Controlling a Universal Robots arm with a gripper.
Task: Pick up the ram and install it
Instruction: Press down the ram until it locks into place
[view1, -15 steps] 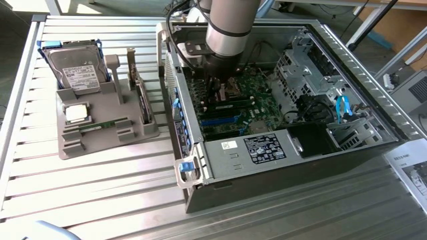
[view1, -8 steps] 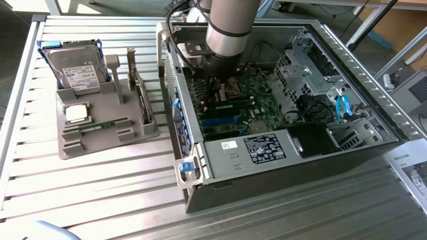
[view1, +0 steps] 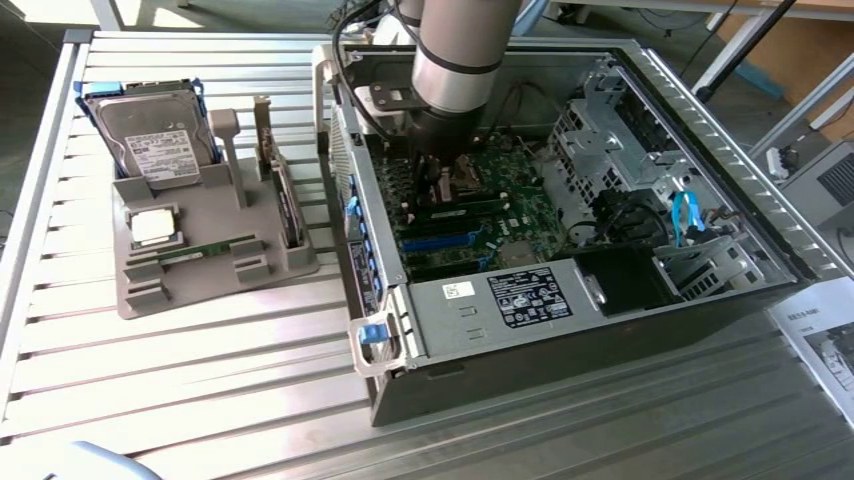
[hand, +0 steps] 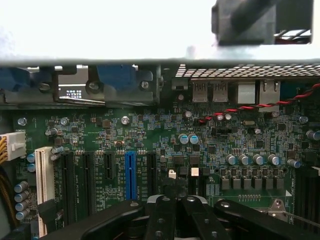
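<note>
**Ram: hand closed, low over the motherboard inside the case**

Ram (view1: 207, 250): one green stick lies flat in the grey holder (view1: 147, 295) on the desk (view1: 200, 400), at the exterior view's left, well apart from the work point. It sits near the front of the holder, just beside the square processor chip (view1: 154, 225), with the hard drive (view1: 154, 140) standing behind them.

Arm (view1: 461, 60): reaches straight down into the open computer case (view1: 747, 250), over the far-left part of the motherboard (view1: 501, 225).

Hand (hand: 175, 202): the fingers (hand: 160, 215) are closed together. The wrist view looks across the board past the blue slot (hand: 130, 175) and the black slots beside it. I cannot make out whether a stick is pinched between the tips; nothing green shows there.

Judgement: the step in hand is work at the board itself, either seating or pressing at a slot, not fetching from the holder.

Notes on doing it well:
- Keep the approach vertical. A tilted stick would bind at one end of its slot.
- Line the long edge up with the slot along its whole length before any downward force.
- Press evenly. The board is crowded with capacitors (hand: 245, 160) and small parts, so a sideways slip could clip them.
- Mind the red and black twisted wire (hand: 265, 102) near the rear ports and the case wall close to the arm.
- Keep the closed tips centred, so that neither end lifts.
</note>
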